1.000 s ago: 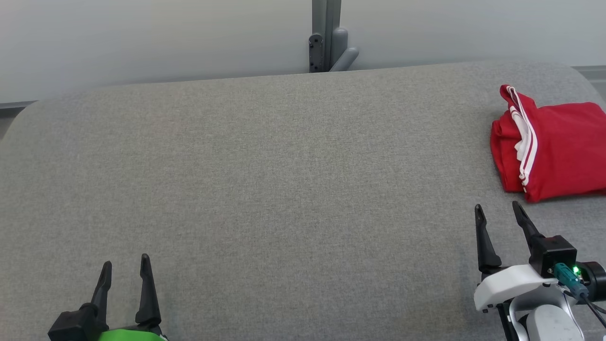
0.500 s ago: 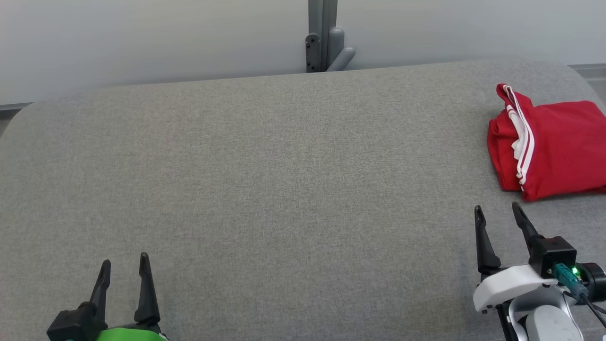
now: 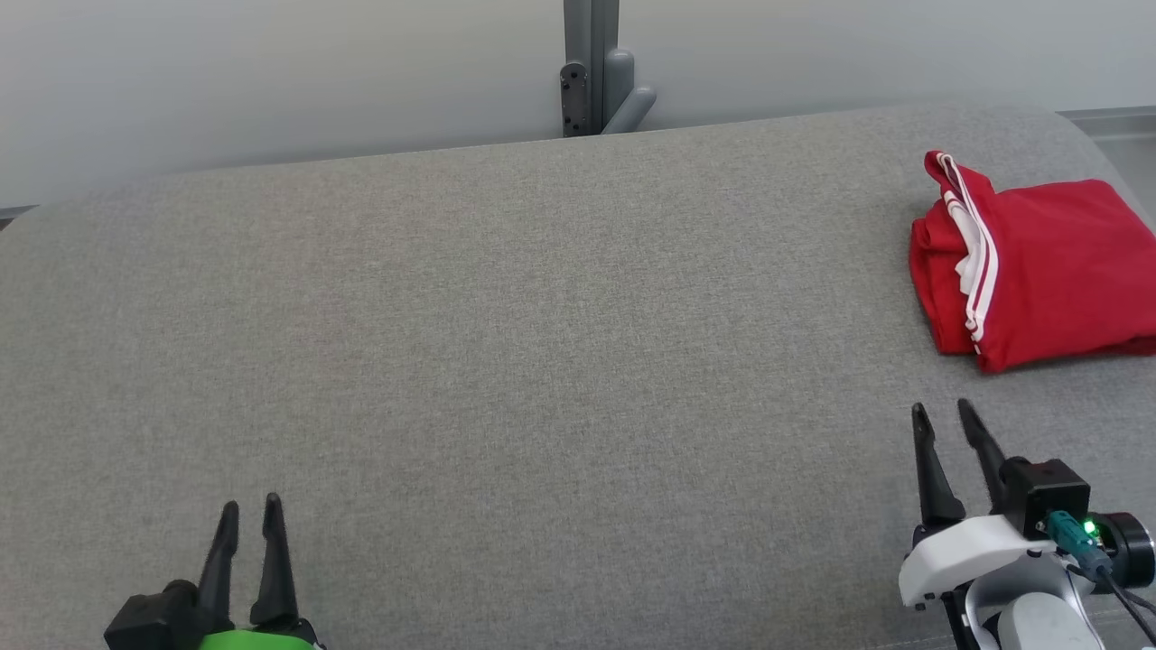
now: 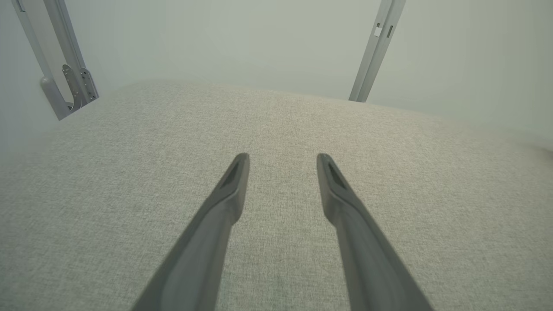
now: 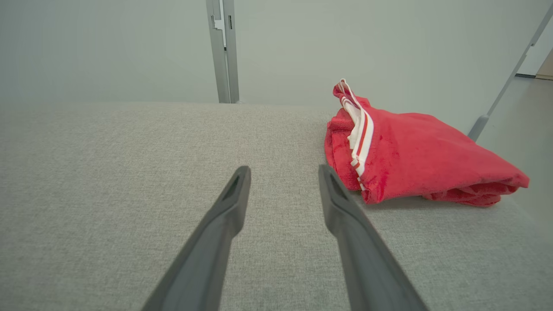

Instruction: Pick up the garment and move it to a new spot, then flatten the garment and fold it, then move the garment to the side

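A red garment (image 3: 1039,266) with white stripes lies folded in a bundle at the far right of the grey table (image 3: 542,343). The right wrist view has the garment (image 5: 414,151) just ahead and to the right of the fingers. My right gripper (image 3: 942,413) hovers near the front right, below the garment and apart from it, open with nothing between its fingers (image 5: 224,203). Open and empty too, my left gripper (image 3: 249,506) sits at the front left, and its fingers (image 4: 229,190) point over bare fabric.
A grey metal post with a bracket (image 3: 591,72) stands behind the table's far edge against a pale wall. The table's right edge (image 3: 1115,149) runs close past the garment. Slanted grey frame bars (image 4: 376,47) rise behind the table in the left wrist view.
Both grippers' fingers have drawn closer together but remain apart. The whole picture has shifted left and slightly up, so the camera has moved; the garment lies as before.
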